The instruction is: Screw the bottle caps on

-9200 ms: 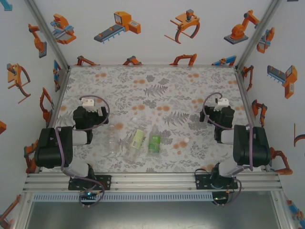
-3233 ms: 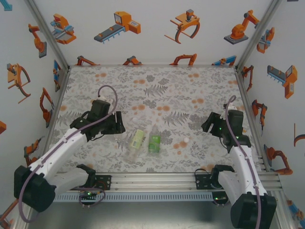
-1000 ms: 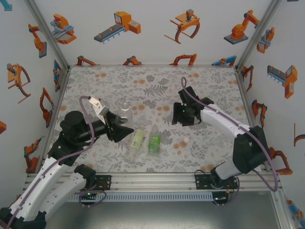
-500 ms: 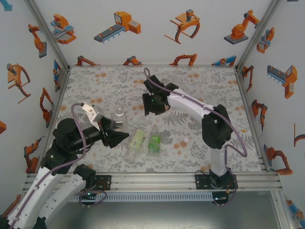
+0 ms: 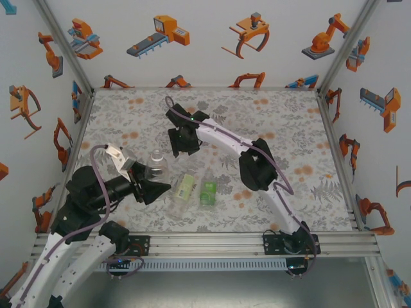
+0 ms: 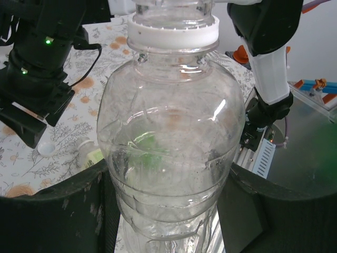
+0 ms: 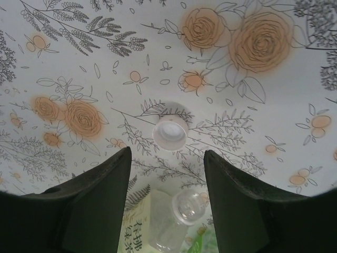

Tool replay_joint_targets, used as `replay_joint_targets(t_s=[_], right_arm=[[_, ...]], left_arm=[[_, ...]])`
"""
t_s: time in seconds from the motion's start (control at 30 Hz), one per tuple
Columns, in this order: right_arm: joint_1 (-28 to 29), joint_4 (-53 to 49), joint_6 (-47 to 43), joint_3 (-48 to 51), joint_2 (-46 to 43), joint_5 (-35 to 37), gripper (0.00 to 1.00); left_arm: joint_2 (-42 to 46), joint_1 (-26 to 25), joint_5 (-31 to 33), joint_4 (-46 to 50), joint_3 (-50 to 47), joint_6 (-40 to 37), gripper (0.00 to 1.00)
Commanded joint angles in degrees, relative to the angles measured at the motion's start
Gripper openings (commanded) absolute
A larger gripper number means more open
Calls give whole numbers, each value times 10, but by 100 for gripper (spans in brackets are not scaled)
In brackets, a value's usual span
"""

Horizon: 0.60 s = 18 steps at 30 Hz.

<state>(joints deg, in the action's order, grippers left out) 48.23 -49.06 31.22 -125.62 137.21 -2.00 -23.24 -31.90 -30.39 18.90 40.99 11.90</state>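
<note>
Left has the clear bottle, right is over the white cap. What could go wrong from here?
The white cap lies flat on the table below the open right gripper; a pinch may skid it away.
The labelled bottle lies close by; the descending gripper could knock it.
The left gripper holds the clear bottle by its body; twisting may spin it.

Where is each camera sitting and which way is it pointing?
Top external: above, behind the bases, looking down at the table; both arms show.
Left wrist: faces the unlabelled bottle clamped in the left gripper.
Right wrist: looks down past the open right gripper at a white cap on the table.
Shared: both wrist views show that cap.
</note>
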Motion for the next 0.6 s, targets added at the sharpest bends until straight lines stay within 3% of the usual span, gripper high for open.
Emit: replay_joint_targets(t_s=[0.0, 0.57], right_arm=[[7, -35, -4, -45, 26, 5, 54], [24, -44, -6, -54, 70, 26, 51]], left_arm=[[16, -2, 6, 7, -8, 10, 9], [29, -2, 21, 29, -11, 7, 9]])
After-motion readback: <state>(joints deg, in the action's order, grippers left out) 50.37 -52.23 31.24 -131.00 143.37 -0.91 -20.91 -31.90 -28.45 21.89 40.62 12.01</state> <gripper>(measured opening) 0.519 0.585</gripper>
